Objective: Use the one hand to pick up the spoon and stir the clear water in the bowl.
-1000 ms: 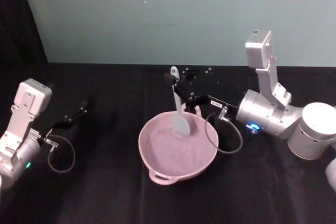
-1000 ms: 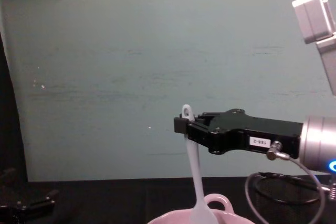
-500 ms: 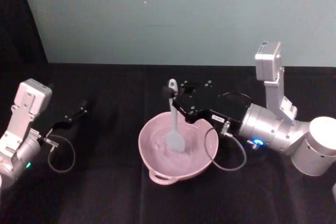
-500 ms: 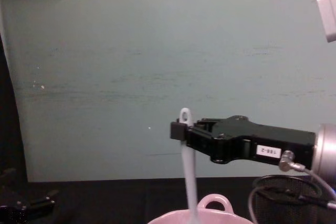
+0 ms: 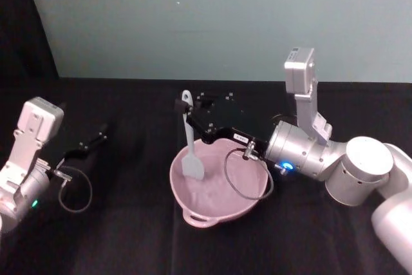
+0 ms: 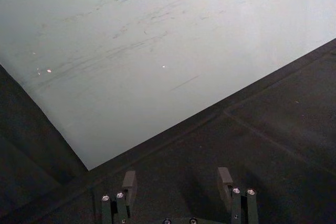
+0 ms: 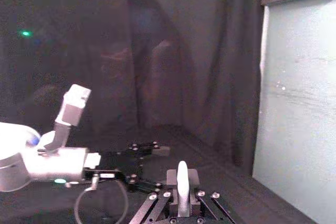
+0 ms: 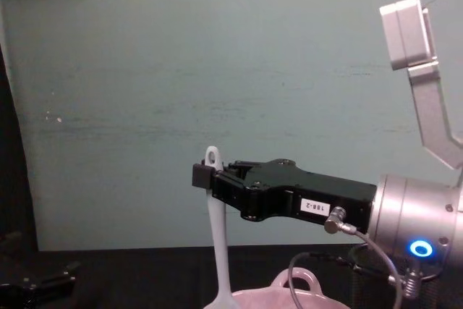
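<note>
The right gripper (image 5: pixel 187 113) has swept the spoon (image 5: pixel 191 152) to the left side of the bowl (image 5: pixel 179 191), mid bench (image 5: pixel 129 239). It is clamped on the handle. Stirring is in hand; next, a returning sweep. The left gripper (image 5: pixel 96 138) is parked near the left edge, jaws apart.

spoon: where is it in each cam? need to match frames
Head view: spoon left of centre, upright, blade at the left side of the bowl.
Chest view: spoon lower centre, loop end up.
Right wrist view: spoon end-on in the right tool.
Left wrist view: open left tool, wall, table.
Shared landmark: right tool, shut on the handle below the loop.
</note>
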Tool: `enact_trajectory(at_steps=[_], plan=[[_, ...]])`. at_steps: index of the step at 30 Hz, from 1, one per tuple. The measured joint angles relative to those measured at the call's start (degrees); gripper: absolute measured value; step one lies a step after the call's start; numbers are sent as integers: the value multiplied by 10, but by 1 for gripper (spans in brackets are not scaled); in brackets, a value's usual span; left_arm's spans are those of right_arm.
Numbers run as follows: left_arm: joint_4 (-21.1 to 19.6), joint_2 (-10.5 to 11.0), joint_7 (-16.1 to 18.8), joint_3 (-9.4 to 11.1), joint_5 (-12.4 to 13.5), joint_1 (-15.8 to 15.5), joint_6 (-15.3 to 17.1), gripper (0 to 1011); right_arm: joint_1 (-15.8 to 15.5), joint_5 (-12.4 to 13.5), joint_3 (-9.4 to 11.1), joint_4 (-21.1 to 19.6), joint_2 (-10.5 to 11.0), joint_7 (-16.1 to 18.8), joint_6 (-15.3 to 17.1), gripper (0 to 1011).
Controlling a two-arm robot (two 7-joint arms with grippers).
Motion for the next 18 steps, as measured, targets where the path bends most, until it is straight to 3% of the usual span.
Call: enact_trajectory(at_steps=[7,18], plan=[[0,0,0,0,0,0,0,1005,7,-22,9,18,-4,-23,-14,119],[0,0,0,0,0,0,0,1005,-24,-41,39,-35,36,-49,-2,119]])
